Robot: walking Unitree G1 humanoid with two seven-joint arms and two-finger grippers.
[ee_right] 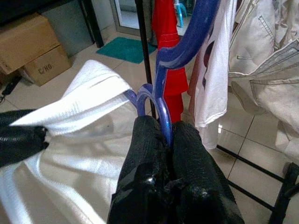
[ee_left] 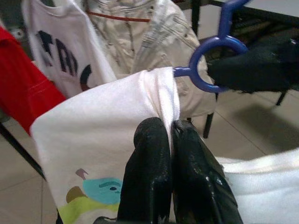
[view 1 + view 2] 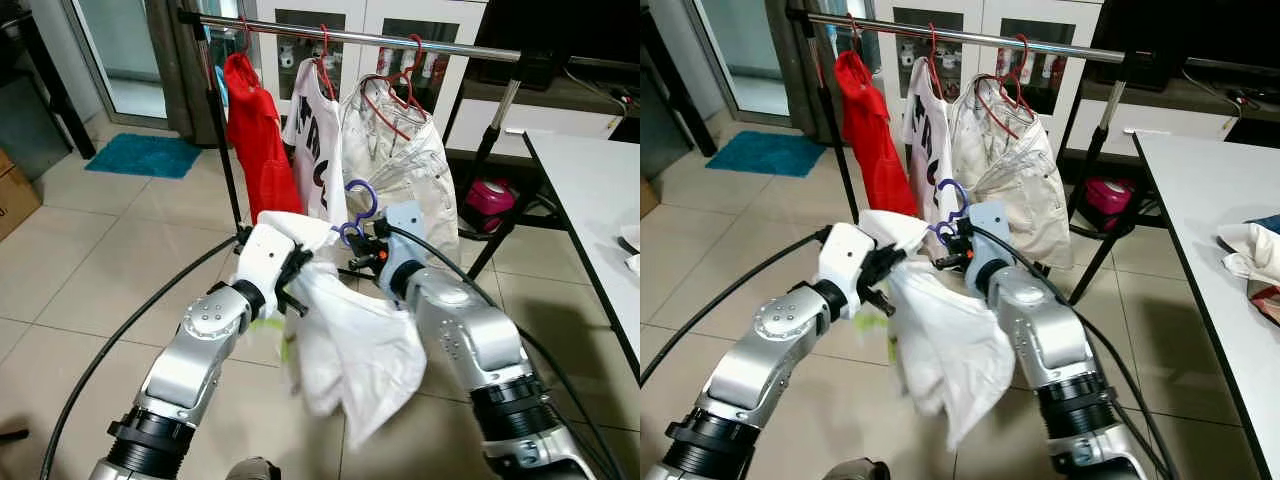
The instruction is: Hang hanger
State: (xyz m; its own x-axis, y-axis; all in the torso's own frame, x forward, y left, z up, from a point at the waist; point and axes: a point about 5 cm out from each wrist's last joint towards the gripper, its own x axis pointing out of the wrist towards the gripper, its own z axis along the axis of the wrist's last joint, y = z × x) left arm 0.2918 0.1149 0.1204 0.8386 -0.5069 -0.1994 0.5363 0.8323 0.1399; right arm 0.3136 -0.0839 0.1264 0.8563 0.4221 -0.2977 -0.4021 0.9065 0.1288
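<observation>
Three garments hang on red hangers from a metal rail: a red top, a white printed shirt and a cream jacket. In front of the rail, below it, two silver arms reach forward and hold one blue hanger carrying a white shirt. The left gripper is clenched on a fold of the shirt beside the hanger's loop. The right gripper is clamped on the hanger's neck below its hook. Cloth hides the rest of the hanger. A table is cut off at the right.
</observation>
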